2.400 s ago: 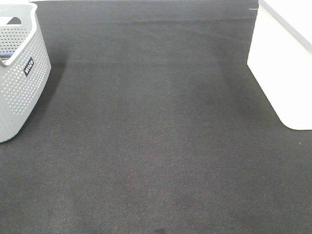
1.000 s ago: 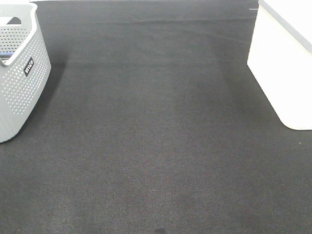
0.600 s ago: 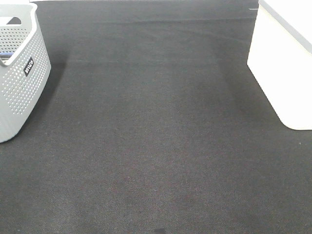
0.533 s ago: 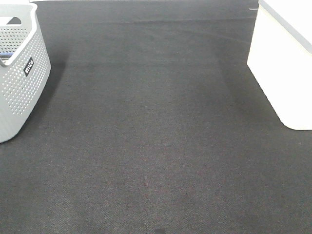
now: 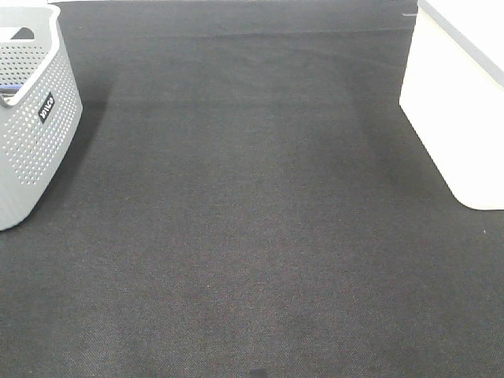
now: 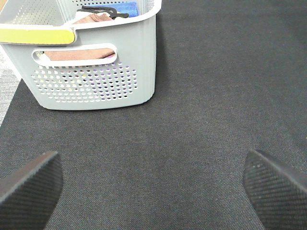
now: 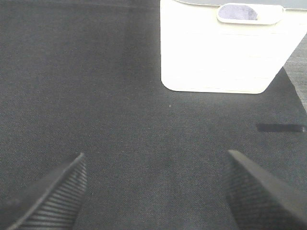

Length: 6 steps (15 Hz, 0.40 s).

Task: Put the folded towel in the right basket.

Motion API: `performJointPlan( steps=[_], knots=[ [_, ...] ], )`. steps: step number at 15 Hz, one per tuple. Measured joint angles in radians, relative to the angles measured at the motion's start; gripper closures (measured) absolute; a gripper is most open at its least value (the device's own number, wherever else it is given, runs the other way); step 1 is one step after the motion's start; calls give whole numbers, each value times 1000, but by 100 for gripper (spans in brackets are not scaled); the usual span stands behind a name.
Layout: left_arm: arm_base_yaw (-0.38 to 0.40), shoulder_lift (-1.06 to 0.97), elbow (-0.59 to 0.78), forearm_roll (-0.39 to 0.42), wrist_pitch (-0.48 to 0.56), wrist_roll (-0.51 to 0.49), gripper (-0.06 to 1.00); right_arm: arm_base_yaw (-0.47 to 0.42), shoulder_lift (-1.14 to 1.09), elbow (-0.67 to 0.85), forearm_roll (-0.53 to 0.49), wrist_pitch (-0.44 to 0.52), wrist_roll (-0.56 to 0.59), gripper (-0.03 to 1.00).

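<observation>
Exterior high view: dark mat (image 5: 252,220) is seen bare between both baskets.
Left basket (image 5: 31,118): set at the left edge, holding cloths (image 6: 79,53).
Right basket (image 5: 461,102): white, at the right edge.
Folded towel: cannot be identified.
Left gripper (image 6: 153,184): spread wide, holding nothing.
Right gripper (image 7: 153,191): partly open, holding nothing.

Even, fairly bright overhead light. The smooth white plastic basket (image 5: 461,110) is overexposed, its surface detail washed out. The perforated grey plastic basket (image 5: 31,118) casts a soft shadow on the dark woven mat (image 5: 252,236). Both wrist views are sharp mid-frame, while their nearest corners blur.
</observation>
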Motion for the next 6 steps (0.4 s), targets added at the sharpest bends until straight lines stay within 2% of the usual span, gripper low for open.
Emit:
performJointPlan(
  steps=[6],
  knots=[
    [0, 0, 0, 0, 0, 0, -3, 0, 0, 0, 0, 0, 0, 23]
  ],
)
